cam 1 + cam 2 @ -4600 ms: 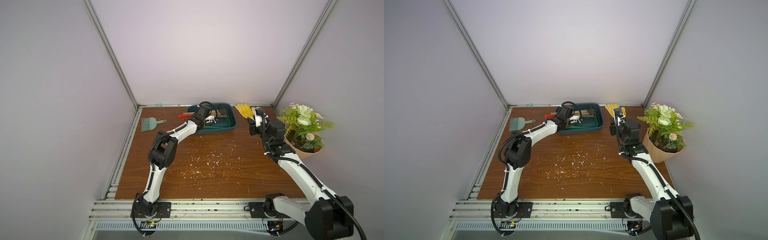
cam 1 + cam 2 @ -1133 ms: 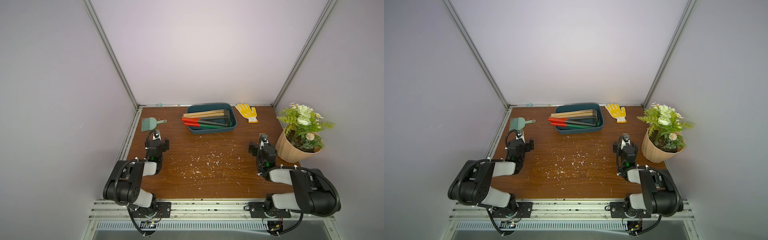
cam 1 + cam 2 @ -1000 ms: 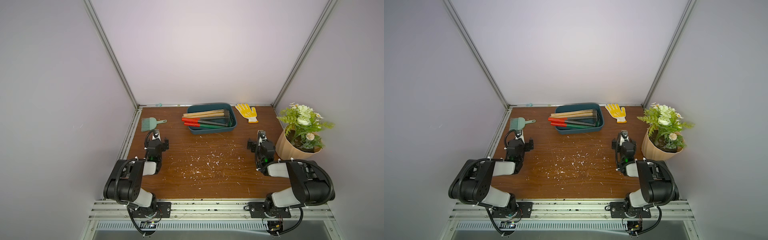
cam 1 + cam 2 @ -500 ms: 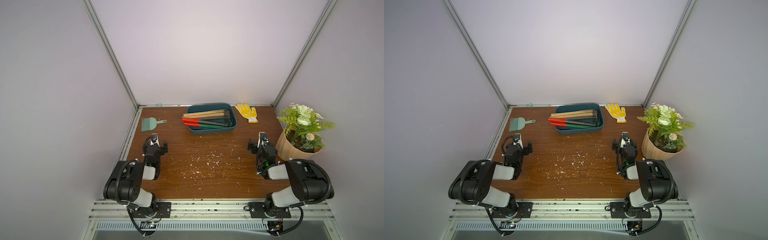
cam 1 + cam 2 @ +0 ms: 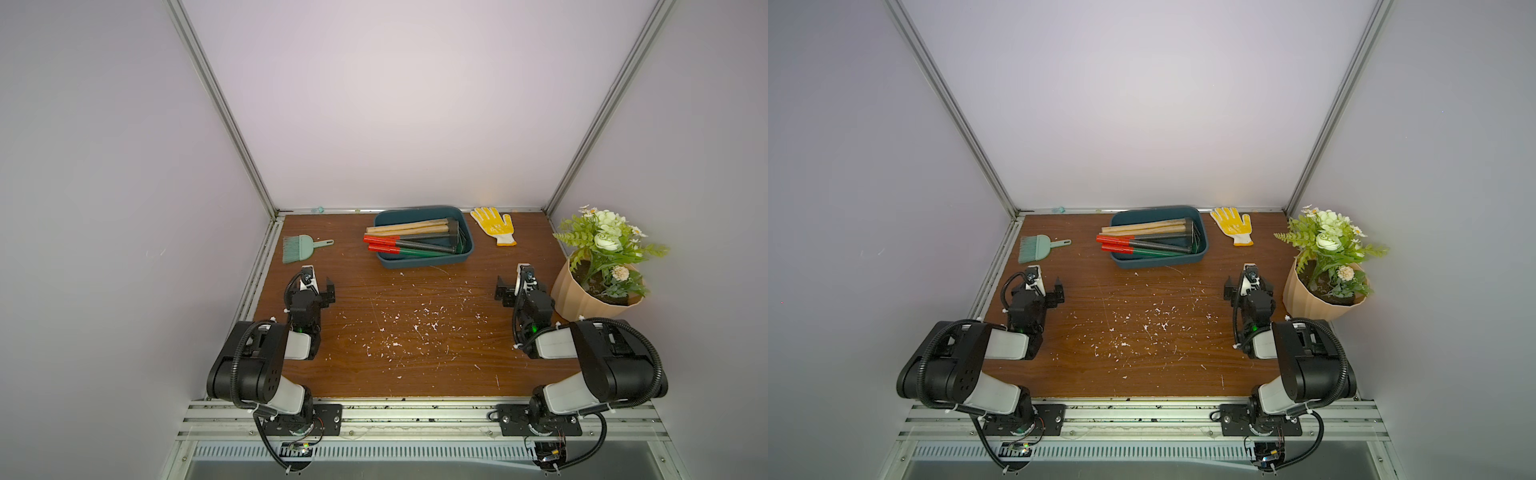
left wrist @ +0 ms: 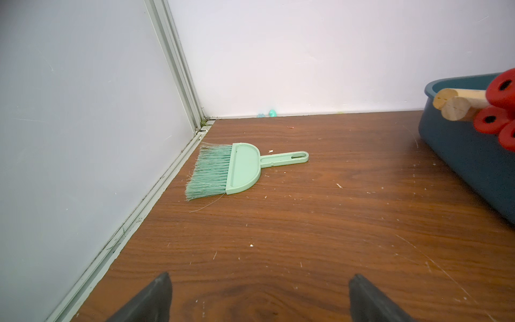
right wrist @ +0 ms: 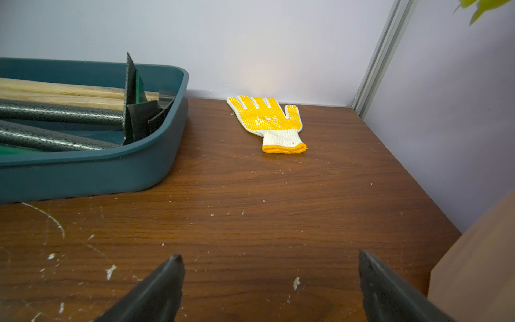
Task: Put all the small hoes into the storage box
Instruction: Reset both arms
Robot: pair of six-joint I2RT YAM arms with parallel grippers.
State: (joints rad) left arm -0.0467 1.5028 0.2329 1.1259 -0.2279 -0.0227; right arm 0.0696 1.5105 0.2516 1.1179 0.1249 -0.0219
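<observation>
Tools (image 5: pixel 415 240) already lie inside the storage box (image 5: pixel 419 262); both jaws gape empty, well apart from it, best rested there.

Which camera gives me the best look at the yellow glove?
The right wrist view: the yellow glove lies close and whole, its dots clear, beside the storage box. Both top views show it small, near the back wall. The left wrist view misses it.

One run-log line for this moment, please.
storage box: holds tools | left gripper: open, empty | right gripper: open, empty
</observation>
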